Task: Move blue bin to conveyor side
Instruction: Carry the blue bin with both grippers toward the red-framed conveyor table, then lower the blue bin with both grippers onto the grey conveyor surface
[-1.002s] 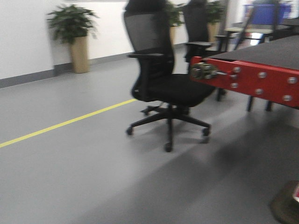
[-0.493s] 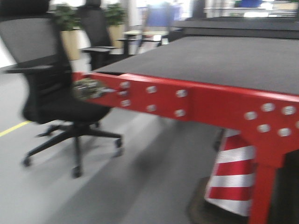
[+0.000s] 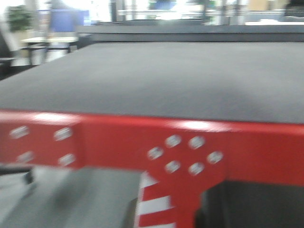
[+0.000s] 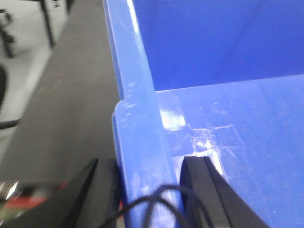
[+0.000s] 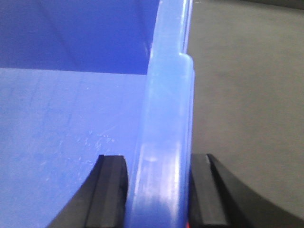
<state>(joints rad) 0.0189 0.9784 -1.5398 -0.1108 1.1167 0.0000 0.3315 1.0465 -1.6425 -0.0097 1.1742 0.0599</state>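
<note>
The blue bin fills both wrist views and is out of the front view. My left gripper (image 4: 148, 190) is shut on the blue bin's left rim (image 4: 137, 109), one finger outside and one inside the wall. My right gripper (image 5: 159, 190) is shut on the bin's right rim (image 5: 166, 104) the same way. The bin's inside (image 5: 57, 123) looks empty. The conveyor's black belt (image 3: 156, 80) and red bolted side frame (image 3: 118, 142) stand right in front of me; the belt also shows under the bin in the left wrist view (image 4: 71, 95) and the right wrist view (image 5: 247, 95).
A red-and-white striped cone (image 3: 154, 204) stands on the floor under the conveyor frame. A table (image 3: 47, 40) and a potted plant (image 3: 19, 16) are far back left. Grey floor (image 3: 71, 199) shows below the frame at left.
The view has swung right and closer to the conveyor: the office chairs are mostly out of the frame and the yellow floor line has left it, and the belt and red frame now fill it.
</note>
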